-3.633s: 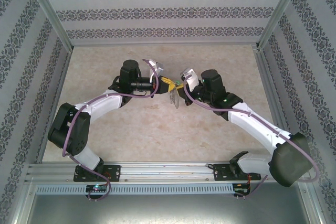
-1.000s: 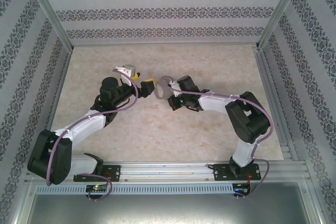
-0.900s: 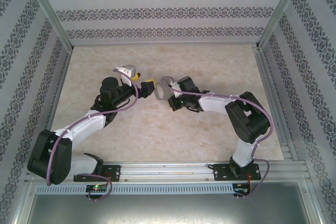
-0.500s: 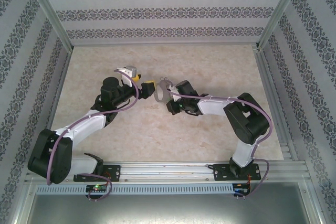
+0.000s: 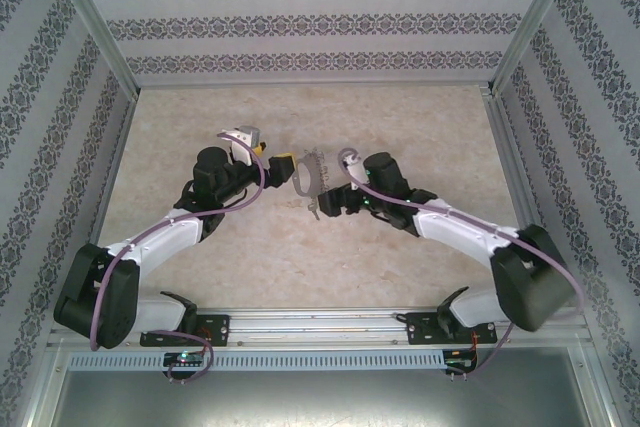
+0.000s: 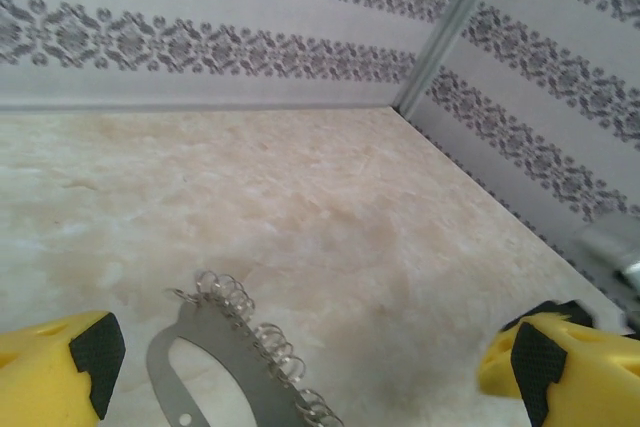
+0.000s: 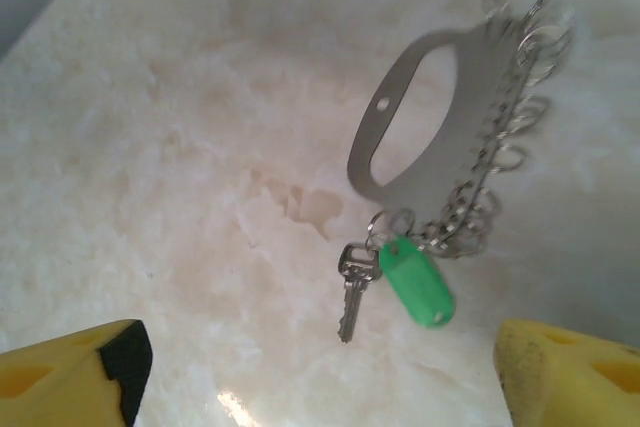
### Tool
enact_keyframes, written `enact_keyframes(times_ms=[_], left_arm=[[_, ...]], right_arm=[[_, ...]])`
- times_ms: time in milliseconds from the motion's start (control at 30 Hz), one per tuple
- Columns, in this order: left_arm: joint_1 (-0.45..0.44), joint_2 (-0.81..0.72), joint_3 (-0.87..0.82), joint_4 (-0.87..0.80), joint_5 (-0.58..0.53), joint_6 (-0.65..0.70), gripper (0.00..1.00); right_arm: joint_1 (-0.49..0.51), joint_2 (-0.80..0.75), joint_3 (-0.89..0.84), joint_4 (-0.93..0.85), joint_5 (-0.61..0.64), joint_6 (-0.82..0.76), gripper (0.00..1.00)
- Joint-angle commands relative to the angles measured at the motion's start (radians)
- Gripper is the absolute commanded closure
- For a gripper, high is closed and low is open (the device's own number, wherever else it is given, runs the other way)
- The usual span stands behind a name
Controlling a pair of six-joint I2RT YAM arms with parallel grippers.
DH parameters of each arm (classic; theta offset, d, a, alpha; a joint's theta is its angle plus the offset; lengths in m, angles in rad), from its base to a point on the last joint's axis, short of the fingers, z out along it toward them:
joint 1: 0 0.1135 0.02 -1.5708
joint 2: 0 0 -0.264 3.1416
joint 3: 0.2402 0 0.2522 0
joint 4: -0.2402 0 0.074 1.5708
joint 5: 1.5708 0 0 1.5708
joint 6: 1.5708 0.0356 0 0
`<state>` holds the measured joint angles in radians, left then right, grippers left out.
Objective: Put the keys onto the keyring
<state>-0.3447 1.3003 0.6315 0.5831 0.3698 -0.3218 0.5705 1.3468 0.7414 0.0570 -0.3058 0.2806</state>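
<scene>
Jaws on left gripper (image 6: pixel 310 349) and right gripper (image 7: pixel 318 355) both gape wide, nothing held. Keyring (image 7: pixel 370 152) lies flat on the marble-look table (image 7: pixel 150 147) between the two grippers. Key (image 7: pixel 349 297) and green tag (image 7: pixel 417 284) trail from its near end, seemingly hooked through one small ring. Change: seconds ago the grippers met tip to tip at the keyring; the right gripper has since come down lower and opened. Judgement: threading looks done, release complete.

On the beige marbled table (image 5: pixel 300 267) lie the keyring (image 7: pixel 478 107) and, touching it, the keys (image 7: pixel 415 282).
</scene>
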Motion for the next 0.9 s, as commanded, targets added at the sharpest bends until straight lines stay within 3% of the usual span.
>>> enact_keyframes(times_ms=[0, 167, 433, 667, 867], left_arm=[[0.015, -0.017, -0.051, 0.088, -0.110, 0.029, 0.00], [0.015, -0.035, -0.125, 0.188, -0.269, 0.098, 0.00], [0.014, 0.022, -0.178, 0.310, -0.451, 0.279, 0.00], [0.017, 0.113, -0.206, 0.403, -0.606, 0.345, 0.00], [0.047, 0.108, -0.229, 0.411, -0.646, 0.380, 0.00]], right_arm=[[-0.052, -0.092, -0.048, -0.044, 0.014, 0.003, 0.03], [-0.179, -0.216, -0.109, -0.027, 0.060, 0.020, 0.03], [-0.360, -0.351, -0.211, 0.137, 0.419, 0.062, 0.02], [-0.485, -0.298, -0.241, 0.217, 0.689, 0.127, 0.02], [-0.503, -0.238, -0.282, 0.302, 0.879, 0.073, 0.02]])
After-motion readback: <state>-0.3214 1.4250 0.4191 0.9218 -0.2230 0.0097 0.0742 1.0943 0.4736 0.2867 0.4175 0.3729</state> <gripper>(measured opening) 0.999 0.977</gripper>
